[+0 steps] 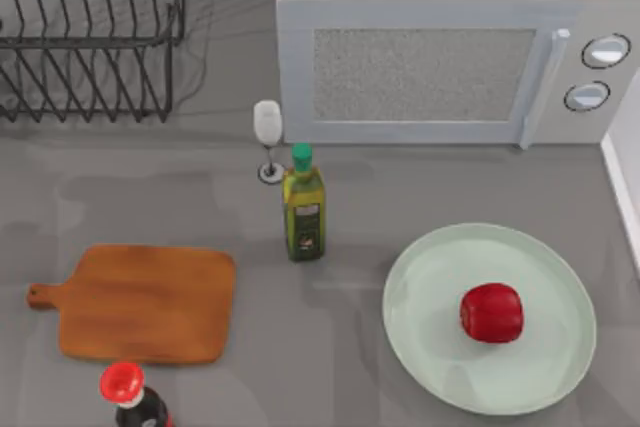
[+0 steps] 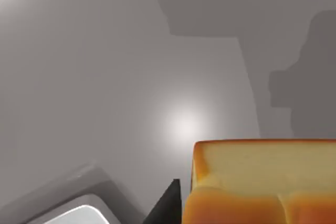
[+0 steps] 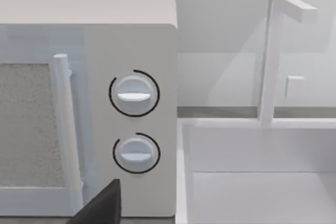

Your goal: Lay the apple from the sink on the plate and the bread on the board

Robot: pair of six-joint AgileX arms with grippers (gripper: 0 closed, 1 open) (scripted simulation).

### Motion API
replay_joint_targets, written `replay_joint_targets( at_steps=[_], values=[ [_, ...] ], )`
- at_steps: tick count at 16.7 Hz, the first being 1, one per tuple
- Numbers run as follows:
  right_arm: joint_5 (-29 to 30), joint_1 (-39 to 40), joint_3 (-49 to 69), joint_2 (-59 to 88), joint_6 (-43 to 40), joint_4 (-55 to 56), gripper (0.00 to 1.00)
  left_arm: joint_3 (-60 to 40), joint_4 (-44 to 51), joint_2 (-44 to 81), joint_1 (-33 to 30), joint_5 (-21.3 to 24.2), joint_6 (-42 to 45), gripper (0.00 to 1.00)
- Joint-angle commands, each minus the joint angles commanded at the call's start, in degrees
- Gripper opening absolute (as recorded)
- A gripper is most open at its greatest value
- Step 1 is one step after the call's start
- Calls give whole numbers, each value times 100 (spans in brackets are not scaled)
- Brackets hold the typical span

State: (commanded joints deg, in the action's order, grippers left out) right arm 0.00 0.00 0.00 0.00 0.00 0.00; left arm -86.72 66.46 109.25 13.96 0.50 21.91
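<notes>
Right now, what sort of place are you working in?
Most likely a kitchen counter, in simulation: a microwave at the back, a dish rack at the far left, a sink with a tap beside the microwave, and an oil bottle mid-counter.

The board (image 1: 145, 304) lies bare on top at the table's (image 1: 330, 347) left, open to approach from 12 and 3 o'clock. A red-capped dark bottle (image 1: 130, 394) stands just at its 6 o'clock edge. The olive oil bottle (image 1: 303, 207) and wine glass (image 1: 268, 137) rise at its 2 o'clock. The apple (image 1: 492, 312) occupies the plate (image 1: 430, 287). The microwave (image 1: 440, 47) and dish rack (image 1: 90, 32) wall the far side.
</notes>
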Motion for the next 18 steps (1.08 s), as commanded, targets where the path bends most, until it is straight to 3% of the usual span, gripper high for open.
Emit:
replay_joint_targets(
  at_steps=[5,14,18],
  values=[
    [0,0,0,0,0,0,100,372,-155,-181,-566,-28,-639,0],
    [0,0,0,0,0,0,100,1962,-908,-1094,-2948,-69,-3639,0],
    [0,0,0,0,0,0,100,2180,-1024,-1237,-3245,-67,-3943,0]
  ],
)
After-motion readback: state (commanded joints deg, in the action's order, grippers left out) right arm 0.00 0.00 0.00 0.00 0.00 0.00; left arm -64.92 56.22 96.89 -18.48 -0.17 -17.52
